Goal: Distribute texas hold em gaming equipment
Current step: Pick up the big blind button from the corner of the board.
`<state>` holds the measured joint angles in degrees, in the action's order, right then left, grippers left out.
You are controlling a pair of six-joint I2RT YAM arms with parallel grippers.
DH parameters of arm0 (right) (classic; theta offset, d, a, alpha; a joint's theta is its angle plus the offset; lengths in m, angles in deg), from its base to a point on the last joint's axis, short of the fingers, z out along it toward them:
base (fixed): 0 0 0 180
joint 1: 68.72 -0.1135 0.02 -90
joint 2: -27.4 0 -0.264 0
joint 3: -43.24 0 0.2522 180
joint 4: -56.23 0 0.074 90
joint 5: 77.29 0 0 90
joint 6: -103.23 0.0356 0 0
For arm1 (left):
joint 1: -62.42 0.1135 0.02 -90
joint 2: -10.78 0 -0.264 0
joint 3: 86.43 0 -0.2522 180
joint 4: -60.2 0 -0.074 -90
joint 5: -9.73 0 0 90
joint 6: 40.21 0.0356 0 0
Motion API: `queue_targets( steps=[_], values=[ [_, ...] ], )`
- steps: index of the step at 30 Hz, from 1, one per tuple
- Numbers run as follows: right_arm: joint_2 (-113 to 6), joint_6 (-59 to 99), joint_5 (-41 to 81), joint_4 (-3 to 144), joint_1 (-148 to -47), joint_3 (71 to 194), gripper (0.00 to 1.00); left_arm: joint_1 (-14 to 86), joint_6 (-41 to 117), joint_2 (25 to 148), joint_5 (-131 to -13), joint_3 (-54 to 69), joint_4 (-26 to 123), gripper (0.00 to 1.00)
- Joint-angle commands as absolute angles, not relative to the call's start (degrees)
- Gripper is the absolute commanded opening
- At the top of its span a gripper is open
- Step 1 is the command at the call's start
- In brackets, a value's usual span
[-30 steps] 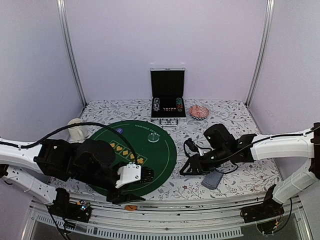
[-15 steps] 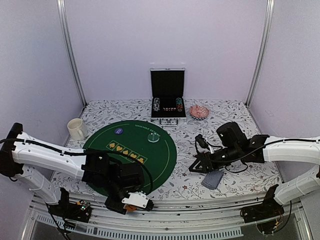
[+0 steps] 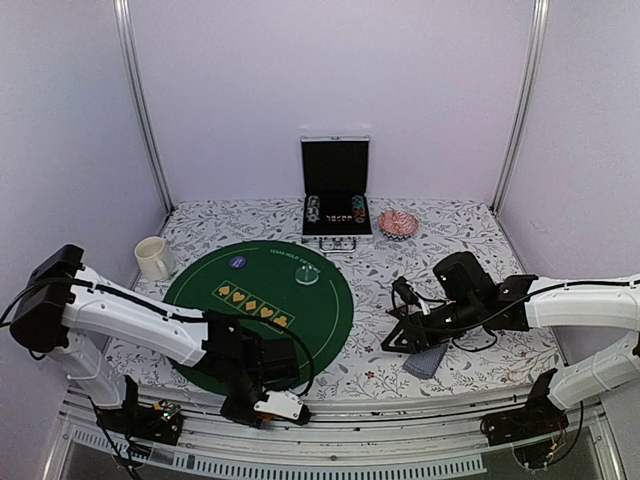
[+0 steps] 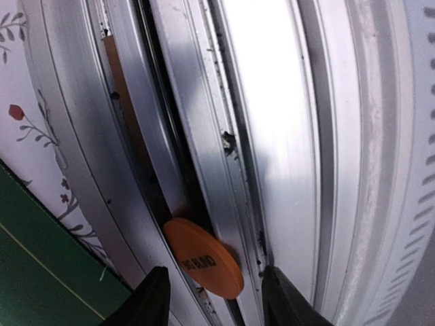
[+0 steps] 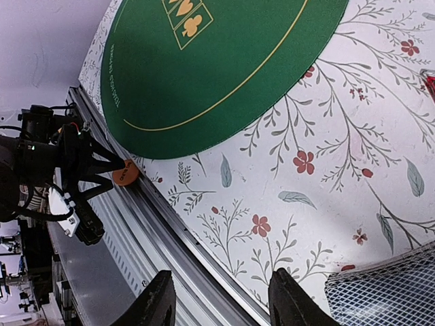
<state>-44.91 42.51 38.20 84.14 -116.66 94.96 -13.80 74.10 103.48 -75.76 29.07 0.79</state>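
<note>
**Top view.** The left gripper (image 3: pixel 262 410) is down at the metal rail (image 3: pixel 400 432) along the table's near edge. The right gripper (image 3: pixel 398 340) hovers just beside one stack of cards (image 3: pixel 428 362) on the flowered cloth (image 3: pixel 480 240). One dark blue disc (image 3: pixel 237 262) and one pale disc (image 3: pixel 308 277) lie on the green mat (image 3: pixel 320 330). One open case (image 3: pixel 335 190) stands at the back and one mug (image 3: pixel 152 257) at the left.

**Left wrist view.** One orange disc (image 4: pixel 204 258) lies tilted in a groove of the rail. The half-open jaws straddle it; whether they touch it cannot be told. The disc is probably light, stiff and smooth. It is best pinched squarely across its rim, since it could slip deeper into the groove.

**Right wrist view.** The jaws are half open and empty above the cloth. The cards are probably thin and slippery, and are best taken by the stack's edges.
</note>
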Motion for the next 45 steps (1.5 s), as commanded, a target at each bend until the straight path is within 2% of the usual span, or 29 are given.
queue_targets(
  steps=[1, 8, 17, 26, 32, 37, 39, 42, 45],
  values=[
    [-43.9, 41.7, 37.6, 83.9, -116.5, 94.4, 0.49, -12.8, 73.7, 104.8, -74.8, 28.9, 2.6, 0.47],
    [-44.9, 41.2, 38.1, 83.6, -116.4, 94.5, 0.49, -12.4, 73.7, 104.5, -77.2, 29.3, 2.3, 0.42],
    [-45.1, 41.3, 38.5, 83.3, -116.5, 94.1, 0.49, -11.5, 73.7, 104.4, -80.4, 29.2, 3.8, 0.29],
    [-45.6, 41.5, 39.2, 83.0, -116.5, 93.9, 0.49, -11.0, 73.4, 103.2, -83.9, 29.4, 4.3, 0.23],
    [-45.8, 41.5, 39.5, 82.8, -116.5, 94.1, 0.48, -10.6, 73.2, 103.0, -86.6, 29.4, 5.4, 0.15],
    [-45.9, 41.3, 39.6, 82.8, -116.4, 94.2, 0.49, -10.4, 73.1, 103.8, -84.3, 29.5, 5.8, 0.14],
    [-45.9, 41.4, 39.6, 82.8, -116.5, 94.1, 0.49, -10.4, 73.1, 103.8, -82.7, 29.3, 5.8, 0.11],
    [-45.8, 41.4, 39.6, 82.9, -116.5, 94.1, 0.49, -10.4, 73.3, 103.5, -79.8, 28.8, 4.9, 0.01],
    [-45.8, 41.4, 39.6, 82.9, -116.5, 94.0, 0.49, -10.4, 73.5, 102.5, -75.6, 28.4, 3.2, 0.00]
  ],
)
